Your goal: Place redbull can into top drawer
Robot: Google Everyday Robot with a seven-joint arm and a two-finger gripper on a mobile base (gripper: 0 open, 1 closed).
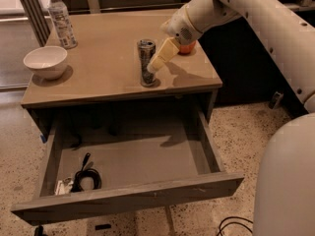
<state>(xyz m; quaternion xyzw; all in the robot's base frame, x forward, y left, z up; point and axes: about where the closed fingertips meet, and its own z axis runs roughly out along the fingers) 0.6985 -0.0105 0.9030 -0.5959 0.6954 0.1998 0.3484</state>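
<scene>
**Gripper at the can, drawer open below**

At the left of the grey wooden worktop (108,38) I am seeing a clear plastic water bottle (61,18) and a white ceramic bowl (45,61). The tall slim dark-grey metal redbull can (146,63) is standing upright near the front edge. The cream-tipped gripper (156,63) is sitting just beside its right flank, spread wide open. I am judging the can light, slippery and easily dented, so mid-body is the hold. Below, the wide shallow grey wooden top drawer (128,200) is standing pulled out.

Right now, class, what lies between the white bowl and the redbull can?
Only bare tabletop, in the camera view. The gripper is at the redbull can, opposite the white bowl.
</scene>
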